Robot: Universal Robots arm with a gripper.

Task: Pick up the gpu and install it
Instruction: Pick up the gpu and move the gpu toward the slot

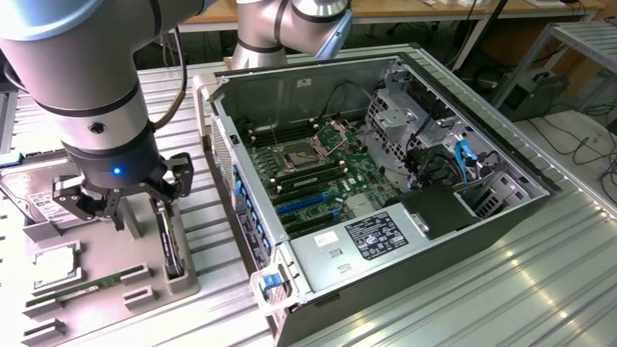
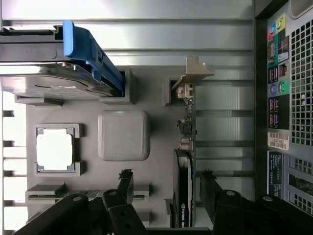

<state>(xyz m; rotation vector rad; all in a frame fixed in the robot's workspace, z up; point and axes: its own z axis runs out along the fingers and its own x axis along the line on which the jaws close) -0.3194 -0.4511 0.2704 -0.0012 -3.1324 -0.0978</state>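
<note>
Gripper: the arm's gripper [image 1: 140, 213] hangs low over the tray at the exterior view's left. Its dark fingers [image 2: 125, 183] are released and stand wide apart, with nothing between the pads yet.

Gpu: the gpu [image 1: 172, 246], a thin flat black card with a pale metal bracket [image 2: 195, 71] at one end, stands on its long edge in a slot of the tray, on the side nearest the case. In the wrist view the gpu [image 2: 185, 161] lies between the two fingers, closer to one of them, and I see no contact.

Tray: a grey plastic parts tray [image 1: 144, 300] on the ribbed metal worktop [image 1: 540, 289]. It also holds a silver hard drive with a blue handle [image 2: 44, 81], a square silver processor [image 2: 55, 149] and a slim green memory stick [image 1: 92, 284].

Case: the open grey computer case [image 1: 289, 87] lies on its side just beside the tray, with the green motherboard [image 1: 328, 173] uncovered.

Handling, as I judge it: the card looks light and stiff but fragile, with small parts along the bare board. Its flat faces look smooth, so they may slip.

Where to hold, as I judge it: across the two broad faces near the middle of the upper edge, away from the bracket and the connector edge.
</note>
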